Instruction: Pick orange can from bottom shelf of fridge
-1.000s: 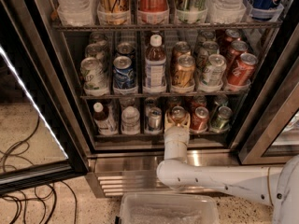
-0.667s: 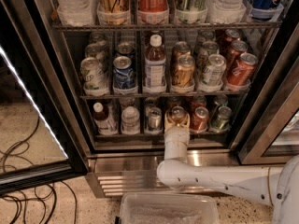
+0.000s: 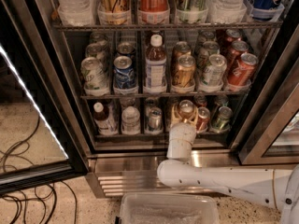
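Orange can (image 3: 202,120) — small, gold-brown aluminium, silver top — isn't out yet. Nearest us, the white jointed robot arm (image 3: 224,181) reaches over the ribbed stainless-steel base panel (image 3: 126,181). Its pale gripper (image 3: 183,121) sits at the front of the dark bottom wire shelf (image 3: 121,135), closed around the gold-brown can (image 3: 186,109). Our target is that can, inside the black-framed glass-door fridge (image 3: 58,78). Left: withdraw. Versus 1.0 s ago: the gripper has closed and risen with the can.

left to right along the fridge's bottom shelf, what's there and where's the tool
white-capped bottle, pale bottle, silver can, gold-brown can held by the tool, red can, green can
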Tool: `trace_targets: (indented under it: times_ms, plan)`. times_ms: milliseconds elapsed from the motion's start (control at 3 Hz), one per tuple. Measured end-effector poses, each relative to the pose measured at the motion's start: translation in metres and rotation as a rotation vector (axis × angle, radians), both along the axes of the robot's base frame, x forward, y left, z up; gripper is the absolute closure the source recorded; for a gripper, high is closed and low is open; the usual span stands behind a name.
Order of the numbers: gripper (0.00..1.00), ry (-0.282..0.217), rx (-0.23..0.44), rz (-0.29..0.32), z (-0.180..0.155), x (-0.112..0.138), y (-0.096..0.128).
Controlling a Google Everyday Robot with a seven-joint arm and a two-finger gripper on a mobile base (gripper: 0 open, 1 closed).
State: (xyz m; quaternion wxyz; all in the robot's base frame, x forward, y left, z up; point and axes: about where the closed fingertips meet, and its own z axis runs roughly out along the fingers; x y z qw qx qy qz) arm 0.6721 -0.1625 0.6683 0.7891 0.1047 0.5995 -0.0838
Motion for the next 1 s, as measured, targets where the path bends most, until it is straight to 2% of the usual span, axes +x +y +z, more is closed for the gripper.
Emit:
trace_targets:
  times_ms: [333, 667, 1000]
  plan:
    - [1.00, -0.053, 0.037, -0.013, 0.024, -0.013, -0.008]
    - [1.00, -0.054, 0.144, 0.053, 0.045, -0.037, -0.020]
    - [1.00, -0.048, 0.195, 0.176, 0.056, -0.063, -0.047]
